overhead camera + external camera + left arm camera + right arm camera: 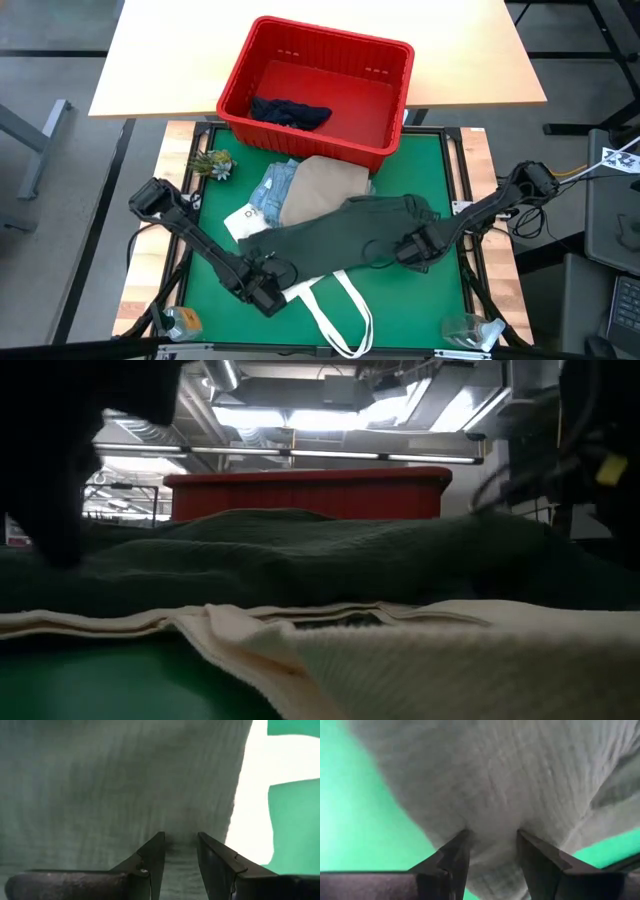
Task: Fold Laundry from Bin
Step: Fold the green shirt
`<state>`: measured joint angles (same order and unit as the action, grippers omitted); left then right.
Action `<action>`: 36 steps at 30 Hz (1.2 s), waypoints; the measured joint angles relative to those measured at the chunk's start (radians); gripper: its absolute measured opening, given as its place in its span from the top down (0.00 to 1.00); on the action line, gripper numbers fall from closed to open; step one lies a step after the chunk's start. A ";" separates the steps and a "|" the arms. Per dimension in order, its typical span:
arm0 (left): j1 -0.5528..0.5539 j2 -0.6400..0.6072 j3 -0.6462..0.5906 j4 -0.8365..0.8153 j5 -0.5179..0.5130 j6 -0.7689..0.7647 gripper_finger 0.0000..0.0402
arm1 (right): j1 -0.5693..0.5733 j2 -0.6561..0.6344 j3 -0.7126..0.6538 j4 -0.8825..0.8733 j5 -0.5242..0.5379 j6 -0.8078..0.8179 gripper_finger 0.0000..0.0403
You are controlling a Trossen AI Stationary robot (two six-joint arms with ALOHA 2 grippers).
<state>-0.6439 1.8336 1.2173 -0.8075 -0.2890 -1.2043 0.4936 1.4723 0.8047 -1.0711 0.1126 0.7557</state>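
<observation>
Two grippers were over a dark olive shirt spread below the red bin

Two grippers were over opposite ends of the dark olive shirt (345, 232), which lay draped across the green mat (420, 300) just on the near side of the red bin (385, 150). The left gripper (268, 272) sat at the shirt end farthest from the bin, its fingers (152, 857) part open over ribbed cloth. The right gripper (412, 250) was over the other end, its fingers (455, 855) also part open.

Beneath the shirt, nearer the bin, lay a beige garment (325, 185) and light blue jeans (272, 190). A white tote bag (335, 305) trailed out from under the shirt, on the side away from the bin. One dark navy garment (290, 113) remained inside the bin.

The shirt looked light, soft and limp; it would likely sag and crease wherever unsupported, and could drag the tote beneath it. Corners, shoulder seams or the hem seemed the best places to hold, so the cloth would hang flat for folding.
</observation>
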 joint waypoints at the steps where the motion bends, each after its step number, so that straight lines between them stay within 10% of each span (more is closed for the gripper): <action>1: -0.007 0.000 -0.023 0.034 0.000 -0.012 0.73 | 0.000 0.000 -0.023 0.012 0.000 0.014 0.59; 20: -0.053 -0.014 -0.108 0.106 0.071 -0.068 0.73 | 0.004 -0.055 -0.151 0.027 -0.012 -0.029 0.59; 36: -0.044 -0.341 -0.097 0.018 0.035 -0.018 0.73 | 0.004 -0.119 0.063 -0.173 0.006 -0.070 0.59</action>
<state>-0.6882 1.4924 1.1202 -0.7900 -0.2538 -1.2218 0.4973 1.3529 0.8678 -1.2445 0.1187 0.6853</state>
